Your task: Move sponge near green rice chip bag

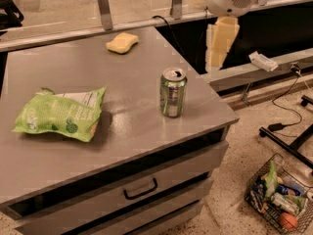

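The pale yellow sponge (122, 42) lies at the far side of the grey table (73, 146), near its back edge. The crinkled green rice chip bag (61, 114) lies flat at the table's left front, far from the sponge. My gripper (217, 47) hangs with its cream fingers pointing down, above the table's far right edge, to the right of the sponge and well apart from it. It holds nothing.
A green metal drink can (172, 92) stands upright on the table's right part, between the gripper and the bag. A wire basket (279, 199) with several items sits on the floor at the right. Cables and a stand leg (288, 141) lie on the floor.
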`<state>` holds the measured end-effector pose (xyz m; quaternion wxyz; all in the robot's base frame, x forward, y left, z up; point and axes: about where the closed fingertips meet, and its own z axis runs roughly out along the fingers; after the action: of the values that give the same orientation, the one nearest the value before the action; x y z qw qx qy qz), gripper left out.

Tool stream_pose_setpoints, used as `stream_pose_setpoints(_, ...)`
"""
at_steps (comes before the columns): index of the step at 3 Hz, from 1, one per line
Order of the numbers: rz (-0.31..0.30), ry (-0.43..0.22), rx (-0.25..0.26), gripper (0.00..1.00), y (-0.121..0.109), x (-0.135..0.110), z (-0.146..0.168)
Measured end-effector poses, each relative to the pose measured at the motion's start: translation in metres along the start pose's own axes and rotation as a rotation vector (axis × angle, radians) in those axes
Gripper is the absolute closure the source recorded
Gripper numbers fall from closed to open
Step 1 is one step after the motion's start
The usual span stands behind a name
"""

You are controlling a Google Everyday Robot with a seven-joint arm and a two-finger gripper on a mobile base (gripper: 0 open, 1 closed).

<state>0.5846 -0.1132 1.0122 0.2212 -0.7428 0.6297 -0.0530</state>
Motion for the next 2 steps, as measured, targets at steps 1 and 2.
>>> stream_pose_setpoints(1, -0.103, -0.061, 0.074, 0.00, -0.0507, -0.0391, 0.0110)
stream_pose_setpoints(2, -0.103, -0.061, 0.075, 0.00, -0.0507, -0.0391, 0.0111)
